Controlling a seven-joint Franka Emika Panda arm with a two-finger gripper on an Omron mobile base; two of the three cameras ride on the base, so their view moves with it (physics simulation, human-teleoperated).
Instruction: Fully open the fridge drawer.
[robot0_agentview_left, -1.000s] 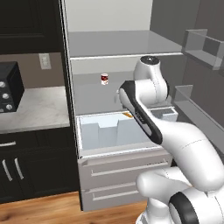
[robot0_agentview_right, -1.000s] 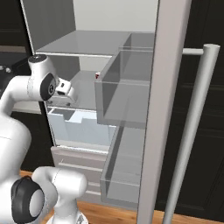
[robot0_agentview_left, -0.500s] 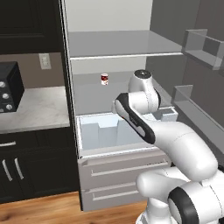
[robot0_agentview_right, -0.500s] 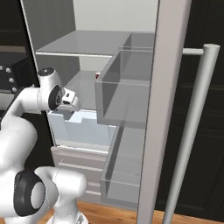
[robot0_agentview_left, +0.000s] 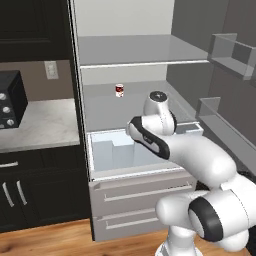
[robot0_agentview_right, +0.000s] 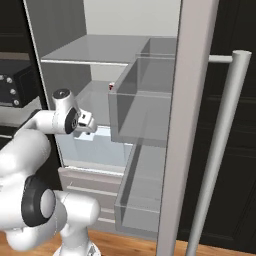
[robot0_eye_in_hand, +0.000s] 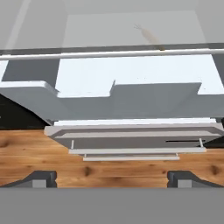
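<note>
Since the earlier frame, the arm has swung lower, toward the fridge drawer. Claw: fingertips spread wide, holding nothing. Drawer sits inside the fridge above two grey drawers.

Showing: 1 fridge drawer, 2 grey drawers w/ bar handles, 1 can, 1 microwave, 2 shelves.

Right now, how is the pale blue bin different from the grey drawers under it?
The fridge drawer is a pale blue-white box with an open top; the grey drawers show flat fronts. The fridge drawer has a stepped, notched wall and no bar; the grey drawers carry long bar handles. Both span the fridge's width.
</note>
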